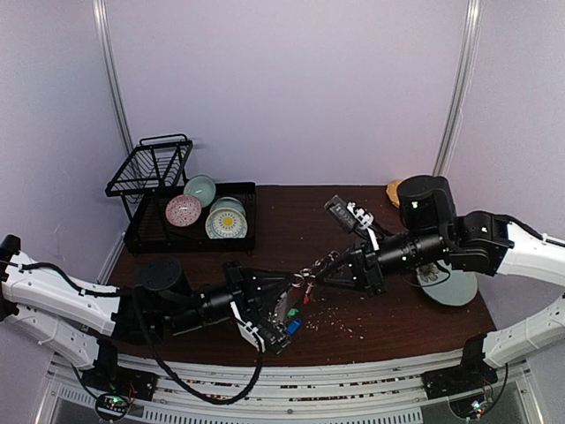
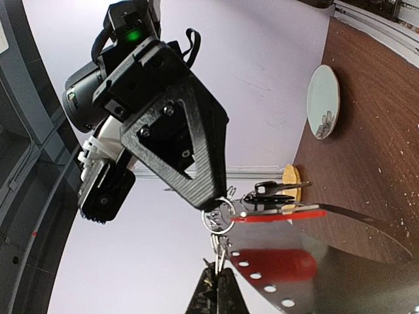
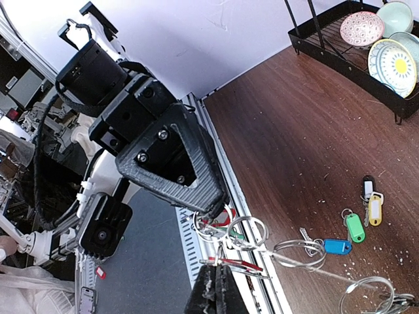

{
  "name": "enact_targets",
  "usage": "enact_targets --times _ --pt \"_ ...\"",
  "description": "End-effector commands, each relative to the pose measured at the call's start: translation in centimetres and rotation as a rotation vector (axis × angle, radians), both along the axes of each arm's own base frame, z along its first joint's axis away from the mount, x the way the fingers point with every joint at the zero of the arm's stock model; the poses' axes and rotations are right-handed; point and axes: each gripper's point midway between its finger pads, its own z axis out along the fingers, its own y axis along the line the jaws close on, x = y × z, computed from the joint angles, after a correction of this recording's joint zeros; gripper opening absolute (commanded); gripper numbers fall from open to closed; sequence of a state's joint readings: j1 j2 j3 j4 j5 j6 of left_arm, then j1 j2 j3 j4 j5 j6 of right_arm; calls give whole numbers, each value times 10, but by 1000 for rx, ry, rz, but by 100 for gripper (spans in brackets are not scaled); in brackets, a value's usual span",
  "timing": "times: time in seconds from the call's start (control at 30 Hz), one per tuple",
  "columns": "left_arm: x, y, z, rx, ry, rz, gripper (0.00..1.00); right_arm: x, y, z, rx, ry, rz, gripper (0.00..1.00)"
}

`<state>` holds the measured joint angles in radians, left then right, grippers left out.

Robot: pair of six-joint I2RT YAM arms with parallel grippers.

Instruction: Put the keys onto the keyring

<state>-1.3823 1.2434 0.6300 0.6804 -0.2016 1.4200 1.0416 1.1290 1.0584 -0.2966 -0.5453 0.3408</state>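
Both grippers meet above the table's front middle, each shut on a cluster of linked silvery rings, the keyring [image 1: 308, 279]. My left gripper [image 2: 219, 280] pinches thin ring coils hanging under the main ring [image 2: 219, 216]. My right gripper [image 3: 216, 280] pinches the ring where a red-tagged key [image 3: 262, 265] hangs; that key [image 2: 278, 214] sticks out sideways. More linked rings [image 3: 298, 252] trail toward the table. Loose keys lie on the wood: blue tag [image 3: 337, 246], green tag [image 3: 354, 227], yellow tag [image 3: 374, 208].
A black dish rack [image 1: 146, 231] with patterned plates [image 1: 226, 221] stands at the back left. A pale plate [image 1: 452, 290] lies under the right arm, and an orange object [image 1: 394, 190] sits behind it. Crumbs dot the wood near the table's perforated front rail [image 1: 353, 375].
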Motion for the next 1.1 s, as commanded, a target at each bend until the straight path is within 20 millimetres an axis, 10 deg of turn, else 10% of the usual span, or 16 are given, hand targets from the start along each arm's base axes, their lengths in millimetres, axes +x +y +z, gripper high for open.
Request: enact_targets --times 0.0,1.07 --pt "-1 3 23 -87 -29 4 0 8 5 17 45 -31 -11 0" --pt "6 5 17 -32 -106 69 0 3 12 13 33 18 27 0"
